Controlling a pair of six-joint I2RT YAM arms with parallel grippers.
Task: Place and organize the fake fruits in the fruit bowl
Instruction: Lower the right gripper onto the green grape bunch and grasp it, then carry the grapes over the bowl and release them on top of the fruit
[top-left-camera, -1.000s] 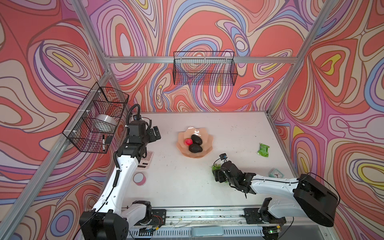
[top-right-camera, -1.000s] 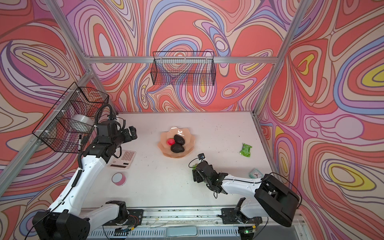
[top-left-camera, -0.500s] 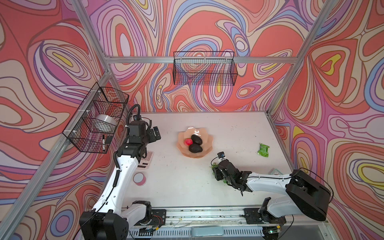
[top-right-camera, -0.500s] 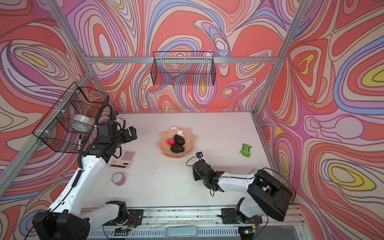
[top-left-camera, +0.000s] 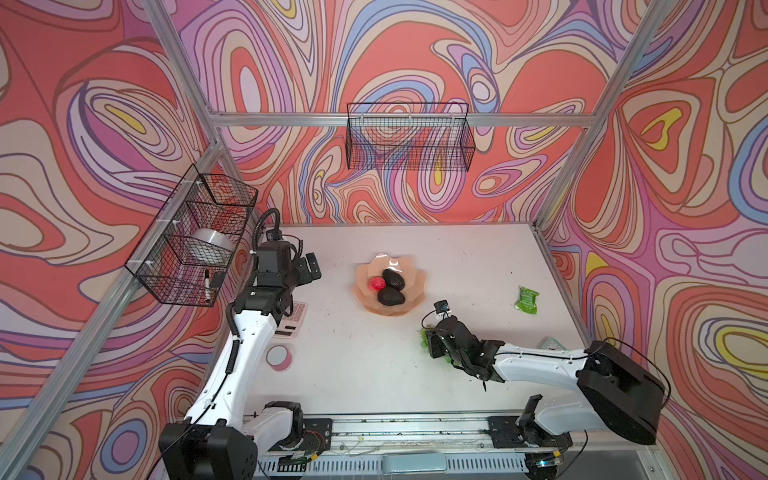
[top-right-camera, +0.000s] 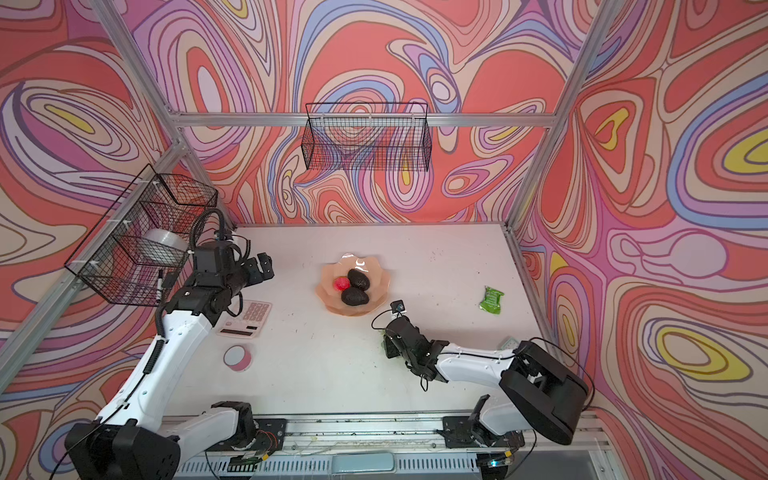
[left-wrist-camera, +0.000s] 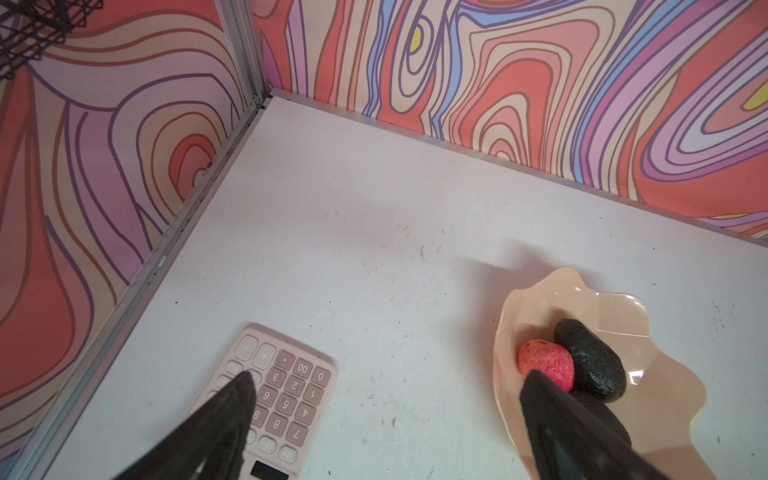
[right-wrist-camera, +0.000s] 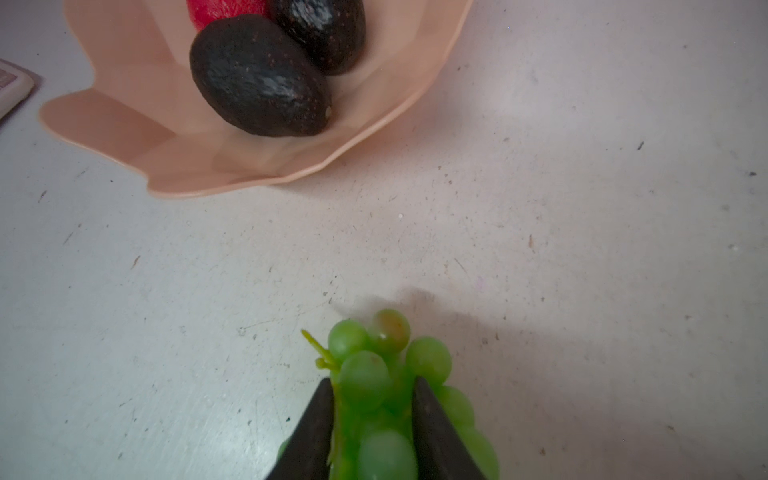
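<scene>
The peach-pink fruit bowl (top-left-camera: 409, 301) (top-right-camera: 376, 305) (right-wrist-camera: 124, 124) (left-wrist-camera: 511, 316) sits mid-table in both top views. It holds a red strawberry (top-left-camera: 377, 284) (left-wrist-camera: 544, 360) and two dark avocados (top-left-camera: 392, 278) (top-left-camera: 390, 296) (right-wrist-camera: 257, 79). The green grapes (right-wrist-camera: 374, 374) (top-left-camera: 424, 337) lie on the table just in front of the bowl, toward the right. My right gripper (right-wrist-camera: 373, 384) (top-left-camera: 432, 345) is shut on the grapes, a finger pressed on each side of the bunch. My left gripper (left-wrist-camera: 386, 378) (top-left-camera: 309, 268) hangs open and empty at the left, above the table.
A pink calculator (top-left-camera: 296, 318) (left-wrist-camera: 282, 390) lies under the left arm, with a small pink-rimmed disc (top-left-camera: 279, 356) nearer the front. A flat green packet (top-left-camera: 527, 299) lies at the right. Wire baskets hang on the left wall (top-left-camera: 191, 245) and the back wall (top-left-camera: 409, 137).
The right gripper has closed onto the grapes and shifted slightly left over them. The left arm has not moved.
</scene>
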